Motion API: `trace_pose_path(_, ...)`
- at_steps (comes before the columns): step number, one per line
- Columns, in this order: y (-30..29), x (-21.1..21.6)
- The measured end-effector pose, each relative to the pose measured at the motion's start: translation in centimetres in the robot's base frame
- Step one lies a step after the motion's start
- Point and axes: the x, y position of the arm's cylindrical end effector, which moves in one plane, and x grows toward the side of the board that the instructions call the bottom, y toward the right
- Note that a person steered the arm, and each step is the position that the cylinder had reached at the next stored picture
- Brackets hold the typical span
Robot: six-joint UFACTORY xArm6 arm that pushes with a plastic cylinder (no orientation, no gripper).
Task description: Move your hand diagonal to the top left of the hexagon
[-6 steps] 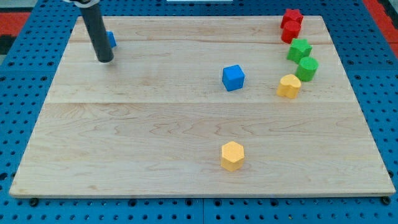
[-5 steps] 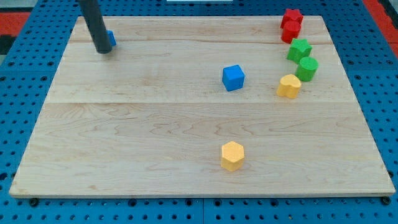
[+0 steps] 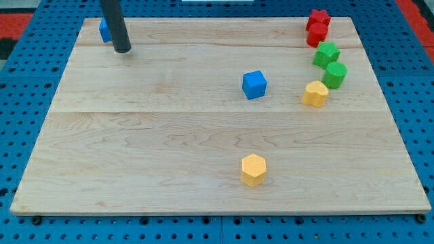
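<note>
Tabletop [image 3: 135, 135]: a pale wooden board of long planks joined side by side, fine grain and faint seams running from the view's left to its right; it fills most of the view.
Surroundings: a blue perforated panel [image 3: 27, 102] with regular rows of round holes lies under and around the board; a strip of red shows at the view's top left and top right corners.
Rod: a straight, dark, matte cylinder coming down from the view's top edge; no pincer shows, so whether one is spread or pressed together cannot be told.
Tip [image 3: 123, 50]: on the board near its top left corner, just right of a partly hidden blue block [image 3: 104, 30], and well apart from the hexagon, up and to its left.
Yellow hexagon [image 3: 253, 169]: a six-sided yellow block, alone in the lower middle of the board.
Blue cube [image 3: 254, 84]: square-faced, near the board's centre, above the hexagon.
Yellow block [image 3: 314, 93]: rounded, right of the cube, just beside the green cylinder.
Green cylinder [image 3: 335, 74]: round-topped, below a green star-like block [image 3: 326, 53].
Red blocks [image 3: 317, 26]: two, touching, at the top right corner; the upper one looks star-shaped.
</note>
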Motion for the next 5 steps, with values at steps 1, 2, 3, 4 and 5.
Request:
trace_pose_path(1, 5.3, 5.8)
trace_pose_path(2, 8.5, 12.0)
trace_pose_path(3, 13.6, 18.2)
trace_pose_path(4, 20.7, 18.6)
trace_pose_path(5, 27.9, 19.6)
